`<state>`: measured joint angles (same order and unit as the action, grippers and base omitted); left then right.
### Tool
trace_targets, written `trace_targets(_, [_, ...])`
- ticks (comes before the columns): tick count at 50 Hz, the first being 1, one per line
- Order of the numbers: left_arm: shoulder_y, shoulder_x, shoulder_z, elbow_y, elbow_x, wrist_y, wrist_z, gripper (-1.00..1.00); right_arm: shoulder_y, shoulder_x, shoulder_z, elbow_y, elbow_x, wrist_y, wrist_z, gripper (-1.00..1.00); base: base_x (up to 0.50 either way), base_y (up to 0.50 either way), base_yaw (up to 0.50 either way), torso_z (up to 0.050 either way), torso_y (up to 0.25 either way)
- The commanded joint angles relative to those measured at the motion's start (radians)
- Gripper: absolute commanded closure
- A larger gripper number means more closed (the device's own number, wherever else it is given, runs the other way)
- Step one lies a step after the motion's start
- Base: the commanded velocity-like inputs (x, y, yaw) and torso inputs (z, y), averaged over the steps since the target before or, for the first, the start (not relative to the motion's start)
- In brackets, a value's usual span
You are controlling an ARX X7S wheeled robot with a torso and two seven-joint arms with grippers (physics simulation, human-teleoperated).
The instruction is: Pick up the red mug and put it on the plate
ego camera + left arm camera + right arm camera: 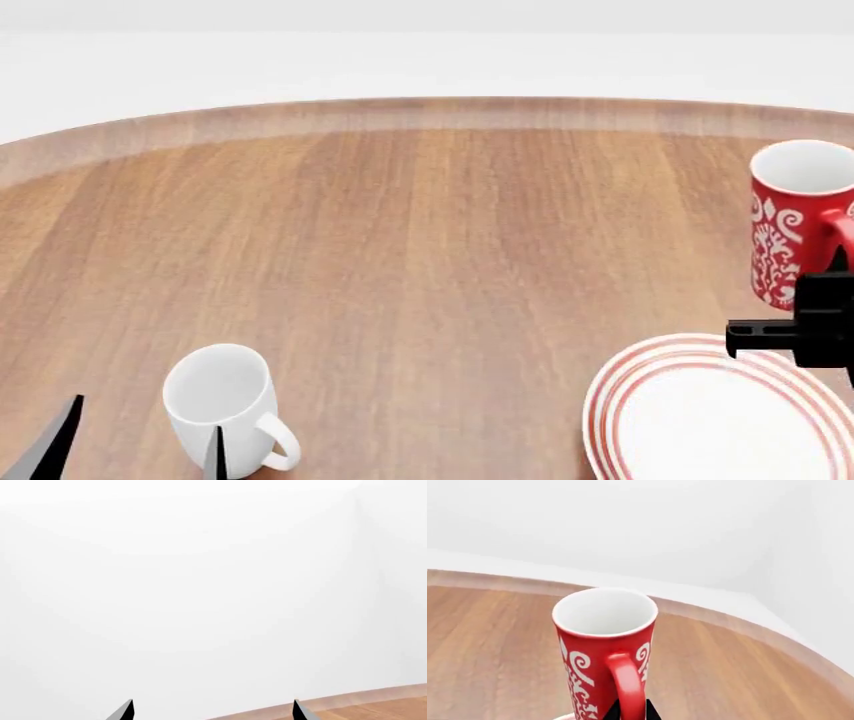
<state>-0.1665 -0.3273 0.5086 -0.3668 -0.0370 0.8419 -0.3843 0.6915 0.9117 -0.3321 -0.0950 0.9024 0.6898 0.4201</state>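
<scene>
- Fingertips of the left gripper (pixel 134 440), two dark pointed tips, show at the near left edge of the head view; they stand well apart with nothing between them, so the claw is wide. In the left wrist view the same two tips (pixel 213 711) frame only white wall and a sliver of the wooden tabletop.
- Plain white ceramic mug (pixel 224 405) stands upright just beside those tips, handle turned toward the robot; one tip overlaps it in the head view, contact cannot be told.
- Round white plate with concentric red rings (pixel 727 415) lies flat at the near right of the round wooden table (pixel 427 250), partly cut by the frame edge.
- Right gripper (pixel 801 330), a dark block, shows at the right edge of the head view, over the far rim of the plate; its fingers are mostly hidden.
- Tall red mug with white swirl pattern and white inside (pixel 798 230) is held upright in the air above the plate, at the right edge, not on it.
- Right wrist view: the red mug (pixel 604 650) fills the centre, red handle facing the camera, dark gripper parts (pixel 630 711) at the handle's base. The claw grips the handle.
- White wall beyond the table's far curved rim.
</scene>
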Motion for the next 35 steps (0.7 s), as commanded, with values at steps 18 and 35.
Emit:
trace_targets(18, [-0.002, -0.001, 0.000, -0.004, 0.014, 0.006, -0.012, -1.00, 0.155, -0.111, -0.100, 0.384, -0.160, -0.117, -0.241, 1.00, 0.00, 0.00, 0.00, 0.000, 0.001])
trace_targets(35, [-0.004, -0.002, 0.001, -0.006, 0.023, 0.011, -0.018, -1.00, 0.073, -0.170, -0.044, 0.469, -0.173, -0.366, -0.324, 1.00, 0.00, 0.00, 0.00, 0.000, 0.000])
